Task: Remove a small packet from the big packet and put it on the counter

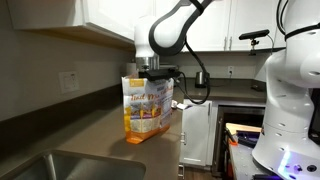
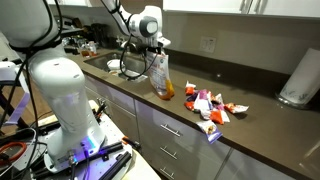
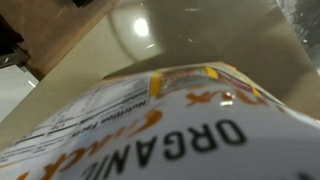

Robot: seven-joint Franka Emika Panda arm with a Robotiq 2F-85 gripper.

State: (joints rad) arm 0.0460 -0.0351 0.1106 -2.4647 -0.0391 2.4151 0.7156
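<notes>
We are looking at the big packet (image 1: 147, 108), which is standing upright on the counter (image 1: 90, 130), close to its front edge. The gripper (image 1: 157, 72) is right at the top of the bag, over its mouth, touching it or reaching inside; we cannot tell which. We also cannot tell whether the claw is wide or narrow, because in the wrist view the printed face of the bag (image 3: 180, 140) is filling most of the picture and no fingers are showing clearly.

From this we are judging the risks. The bag looks tall, light and crinkly, so a push from the side is likely to tip it. As it is standing so near the edge, it may even go off the counter. If the claw is closing on the bag wall together with a small packet inside, the whole bag may be rising with it. In an exterior view several small packets (image 2: 210, 105) are lying further along the counter, well apart from the bag, so they are not in the way.
</notes>
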